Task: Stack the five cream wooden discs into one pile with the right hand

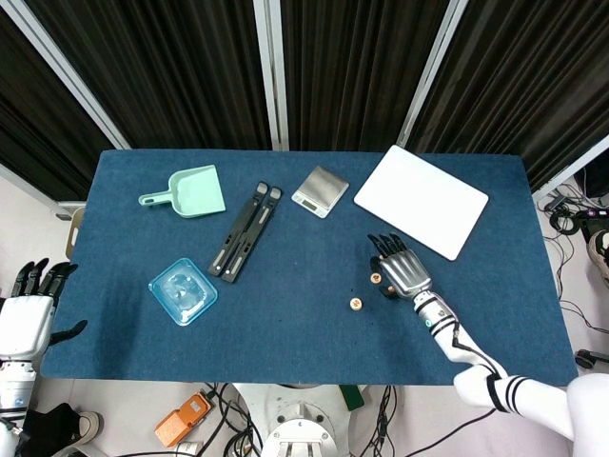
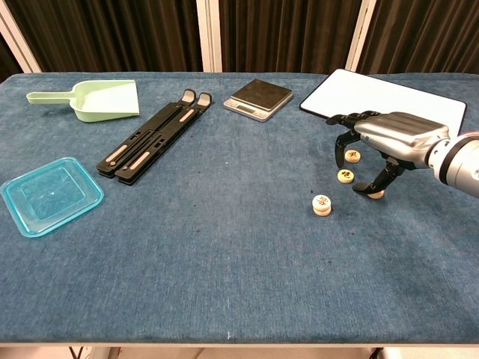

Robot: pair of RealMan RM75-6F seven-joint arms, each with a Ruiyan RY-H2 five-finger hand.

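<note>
Over the discs at the table's four o'clock, the right hand (image 2: 389,146) arches with fingers spread, holding nothing I can make out, seemingly picking a disc (image 2: 345,176) to pinch and carry onto the stacked disc (image 2: 321,204) next.

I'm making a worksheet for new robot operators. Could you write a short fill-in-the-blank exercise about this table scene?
1. The right hand hovers over the cream discs in front of the ____ board.
2. The clear blue container lies nearer the table's front edge than the green ____.
3. One of the visible discs is already ____ on another.
4. The small scale sits between the board and the black folding ____.

Missing words: white; dustpan; stacked; stand
</note>
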